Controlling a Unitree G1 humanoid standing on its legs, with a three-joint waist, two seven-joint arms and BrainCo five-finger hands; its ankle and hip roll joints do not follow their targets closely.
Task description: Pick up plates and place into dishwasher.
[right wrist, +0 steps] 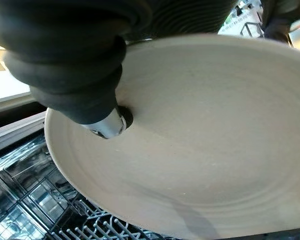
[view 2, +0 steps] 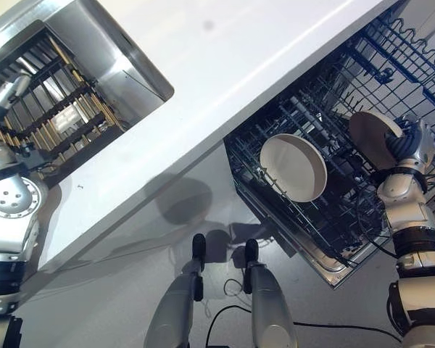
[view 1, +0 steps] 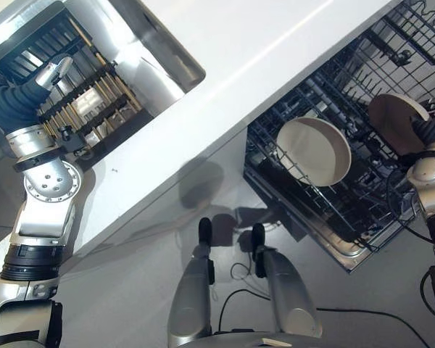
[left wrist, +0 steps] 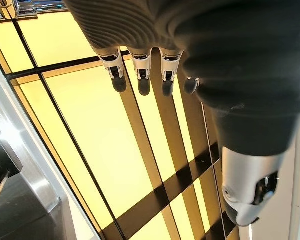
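A beige plate (right wrist: 205, 145) is in my right hand (view 1: 429, 130), thumb (right wrist: 107, 122) pressed on its face, held tilted over the right part of the pulled-out dishwasher rack (view 1: 348, 80). In the eye views this plate (view 1: 394, 118) shows its darker side. A cream plate (view 1: 313, 151) lies tilted among the rack's tines, further left. My left hand (view 1: 54, 72) hovers over the wooden-barred drying rack (view 1: 87, 101) in the sink, fingers (left wrist: 140, 75) straight and holding nothing.
A white countertop (view 1: 232, 80) runs diagonally between the sink (view 1: 156, 61) and the dishwasher. The open dishwasher door (view 1: 341, 250) juts out below the rack. Grey floor lies in front.
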